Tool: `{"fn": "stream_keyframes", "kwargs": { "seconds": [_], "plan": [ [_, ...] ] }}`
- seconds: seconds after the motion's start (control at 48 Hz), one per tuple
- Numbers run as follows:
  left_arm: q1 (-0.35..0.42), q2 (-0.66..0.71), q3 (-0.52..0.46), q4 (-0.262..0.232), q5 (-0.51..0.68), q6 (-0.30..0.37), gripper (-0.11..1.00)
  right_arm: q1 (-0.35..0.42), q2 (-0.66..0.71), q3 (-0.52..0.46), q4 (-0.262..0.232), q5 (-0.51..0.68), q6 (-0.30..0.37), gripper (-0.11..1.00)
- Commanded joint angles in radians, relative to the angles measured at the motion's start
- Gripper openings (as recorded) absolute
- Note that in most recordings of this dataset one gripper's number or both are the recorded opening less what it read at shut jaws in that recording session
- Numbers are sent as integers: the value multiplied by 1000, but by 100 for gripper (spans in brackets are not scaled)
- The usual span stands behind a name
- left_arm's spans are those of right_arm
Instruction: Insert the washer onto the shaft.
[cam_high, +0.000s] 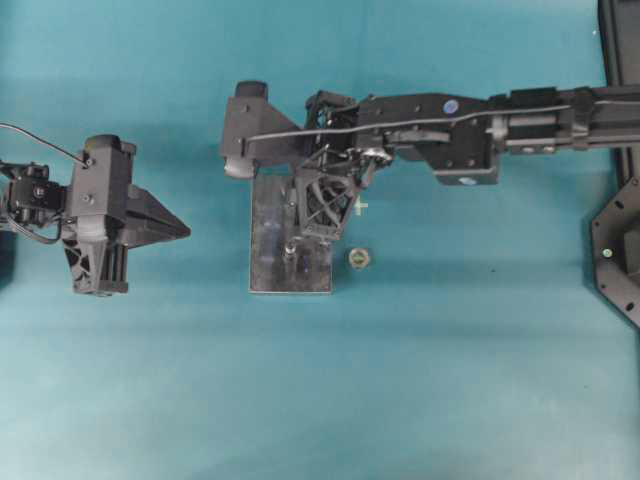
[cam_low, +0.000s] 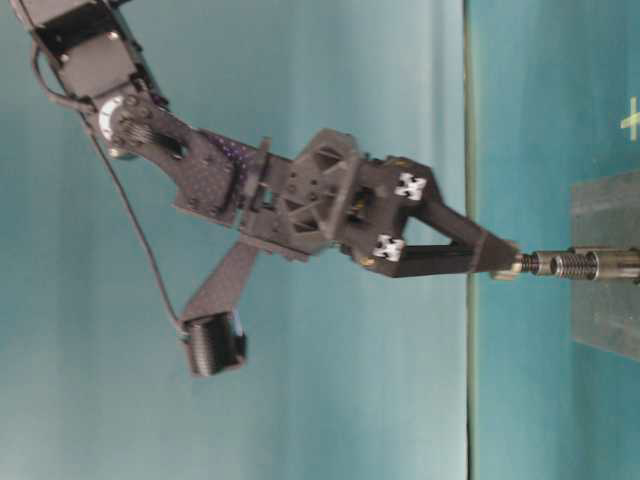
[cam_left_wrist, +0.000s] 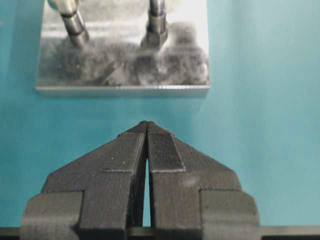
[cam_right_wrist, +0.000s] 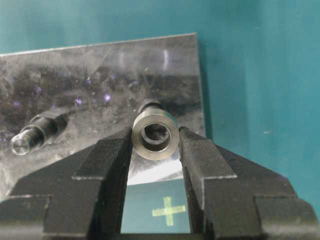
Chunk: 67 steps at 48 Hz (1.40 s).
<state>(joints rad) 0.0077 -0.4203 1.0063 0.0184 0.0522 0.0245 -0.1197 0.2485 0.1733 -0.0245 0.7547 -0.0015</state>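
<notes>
My right gripper (cam_right_wrist: 155, 136) is shut on the washer (cam_right_wrist: 155, 146), a thick steel ring held flat between the two fingertips. The washer sits right over the top end of the shaft (cam_right_wrist: 149, 106), which stands on the metal plate (cam_right_wrist: 100, 80); a dark tip shows through the ring's hole. In the table-level view the fingertips and the washer (cam_low: 509, 266) meet the end of the threaded shaft (cam_low: 580, 265). From overhead, the right gripper (cam_high: 293, 240) hangs above the plate (cam_high: 268, 270). To the left of the plate my left gripper (cam_high: 180, 228) rests shut with nothing in it, tips together (cam_left_wrist: 147, 125).
A second post (cam_right_wrist: 37, 132) stands on the plate below the shaft in the overhead view. A small nut (cam_high: 359, 258) lies on the teal table just right of the plate, below a yellow cross mark (cam_high: 361, 207). Black equipment (cam_high: 615, 250) lines the right edge.
</notes>
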Motion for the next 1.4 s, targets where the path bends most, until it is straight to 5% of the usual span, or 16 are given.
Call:
{"fn": "stream_keyframes", "kwargs": {
  "seconds": [0.0, 0.5, 0.708, 1.021, 1.375],
  "plan": [
    [0, -2, -8, 3, -14, -2, 0, 3, -14, -21, 3, -2, -6, 34],
    [-2, 0, -8, 3, -14, -5, 0, 2, 54, -72, 34, 8, -9, 36],
    [-2, 0, -9, 3, -14, -6, 0, -2, 63, -81, 78, 38, -9, 80],
    [-2, -2, -8, 3, -14, -8, 0, -31, 0, -54, 77, 94, -3, 77],
    [-2, 5, -5, 2, -14, -8, 0, 38, -156, 186, 81, 41, 37, 77]
  ]
}}
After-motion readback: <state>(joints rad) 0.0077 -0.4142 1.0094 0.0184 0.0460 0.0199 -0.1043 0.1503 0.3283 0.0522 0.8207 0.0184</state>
